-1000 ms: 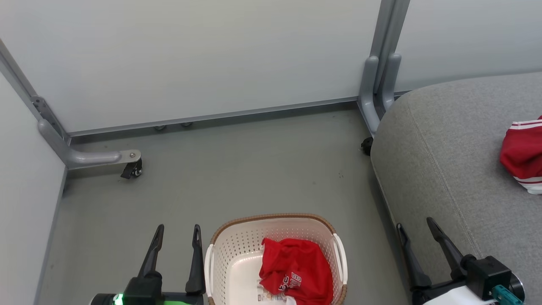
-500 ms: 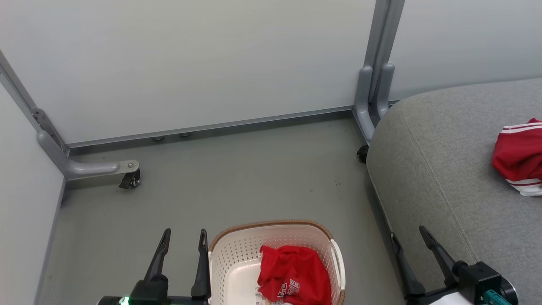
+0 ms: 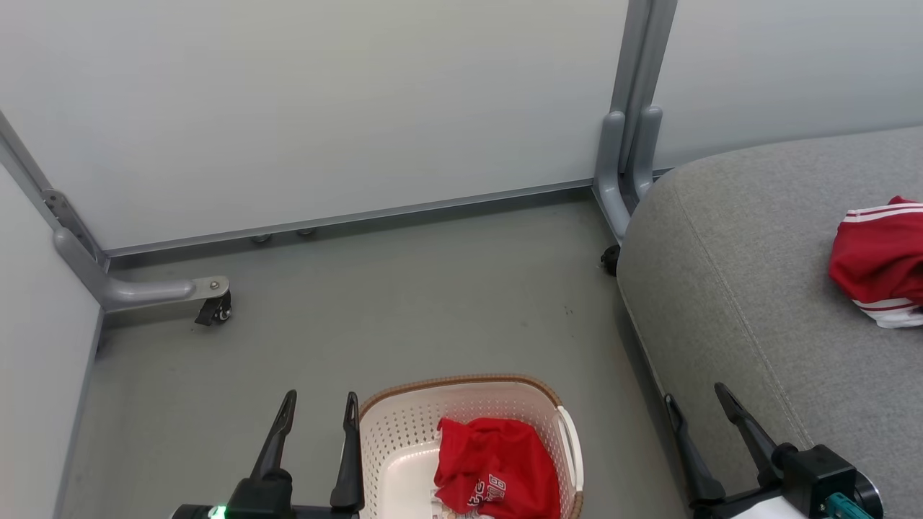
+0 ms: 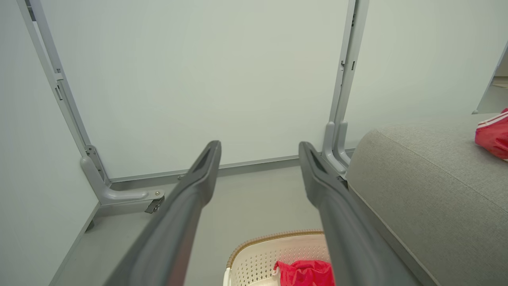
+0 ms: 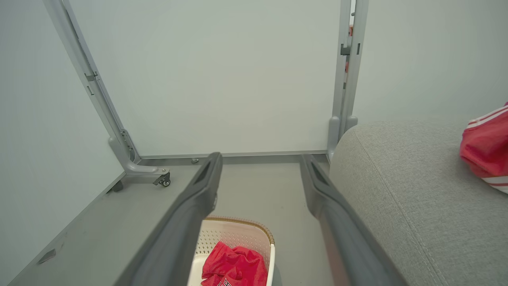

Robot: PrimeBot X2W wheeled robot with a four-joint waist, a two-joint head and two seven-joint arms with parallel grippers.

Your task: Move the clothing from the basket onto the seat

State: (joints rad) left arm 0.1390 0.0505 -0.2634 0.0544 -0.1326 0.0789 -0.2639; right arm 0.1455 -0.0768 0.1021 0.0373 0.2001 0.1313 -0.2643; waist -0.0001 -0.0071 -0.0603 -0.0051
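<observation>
Only our own viewpoint has shifted a little; the things lie unmoved. One bright-red striped sports garment (image 3: pixel 876 259) already lies on the large grey fabric seat cushion (image 3: pixel 735 288) at the far right. Another red lettered garment (image 3: pixel 497 465) remains in the near cream perforated plastic basket (image 3: pixel 461 380). Our left claw (image 3: pixel 321 398) and right claw (image 3: pixel 695 393) both stand open and empty.

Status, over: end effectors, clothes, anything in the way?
Left end effector open, empty, beside basket. Right end effector open, empty, by seat. One red garment in basket, another garment on seat. Nothing seen in the way.
</observation>
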